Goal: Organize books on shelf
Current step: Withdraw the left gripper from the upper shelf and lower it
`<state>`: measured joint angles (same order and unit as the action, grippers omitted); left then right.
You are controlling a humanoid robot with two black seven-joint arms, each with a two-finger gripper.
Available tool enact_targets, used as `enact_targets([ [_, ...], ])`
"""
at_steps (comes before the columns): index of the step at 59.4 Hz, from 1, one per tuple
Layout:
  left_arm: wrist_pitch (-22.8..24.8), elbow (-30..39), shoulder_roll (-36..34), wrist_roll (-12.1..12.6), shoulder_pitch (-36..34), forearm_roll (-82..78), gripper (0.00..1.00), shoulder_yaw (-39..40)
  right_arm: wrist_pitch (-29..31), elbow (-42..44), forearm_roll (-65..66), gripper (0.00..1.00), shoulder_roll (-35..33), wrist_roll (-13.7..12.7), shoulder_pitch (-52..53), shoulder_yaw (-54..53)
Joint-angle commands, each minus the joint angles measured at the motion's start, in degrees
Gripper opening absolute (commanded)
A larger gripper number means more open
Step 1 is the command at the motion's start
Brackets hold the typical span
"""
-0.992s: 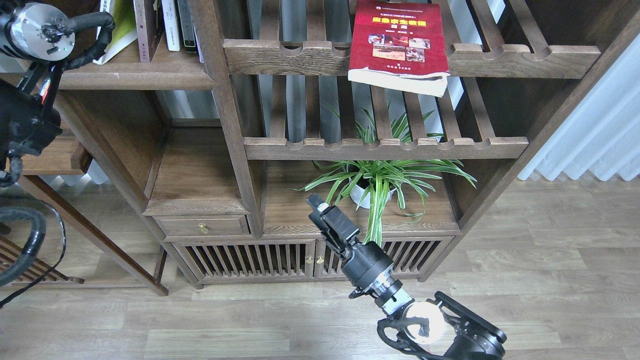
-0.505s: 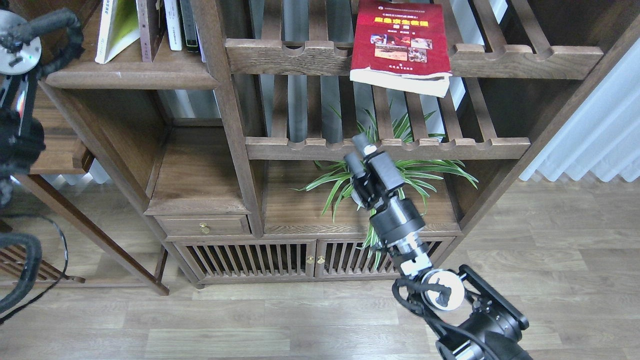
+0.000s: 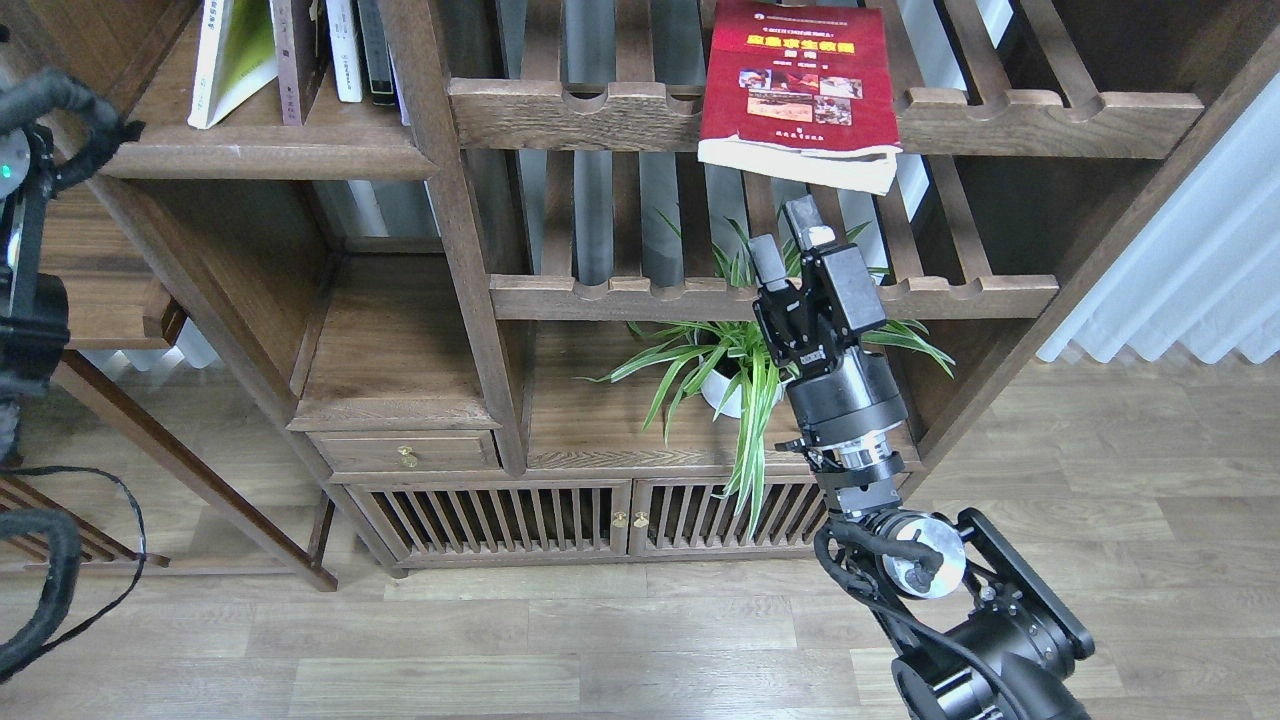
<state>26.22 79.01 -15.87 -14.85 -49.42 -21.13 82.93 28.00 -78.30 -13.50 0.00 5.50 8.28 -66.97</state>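
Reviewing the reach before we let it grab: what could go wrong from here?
1. The red book overhangs the slatted rack's front rail; a nudge from below by the right gripper could tip it off.
2. The spider plant sits right behind the right arm; its leaves may snag.
3. The open fingers could catch the lower rack's rail.

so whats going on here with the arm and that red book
The right arm's tool is raised, open and empty, just below the red book, which lies flat on the upper slatted rack with its front edge overhanging. It is not touching the book. Other books stand on the solid shelf at upper left. The left tool is out of view.
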Motion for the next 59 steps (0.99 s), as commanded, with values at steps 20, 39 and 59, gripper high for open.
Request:
enact_targets([
  [20, 1.78, -0.18, 2.95, 0.87, 14.61, 4.6, 0.77, -2.42, -1.19, 0.08, -0.04, 0.85, 0.0, 0.04, 0.86, -0.18],
  [39, 1.78, -0.18, 10.86, 4.21, 17.16, 4.6, 0.78, -7.52, -4.53, 0.17, -0.04, 0.85, 0.0, 0.04, 2.18, -2.03],
  [59, 1.78, 0.09, 15.87, 14.67, 24.36, 4.69, 0.74, -10.86, -4.88, -0.18, 0.05, 0.85, 0.0, 0.04, 3.32, -3.7],
])
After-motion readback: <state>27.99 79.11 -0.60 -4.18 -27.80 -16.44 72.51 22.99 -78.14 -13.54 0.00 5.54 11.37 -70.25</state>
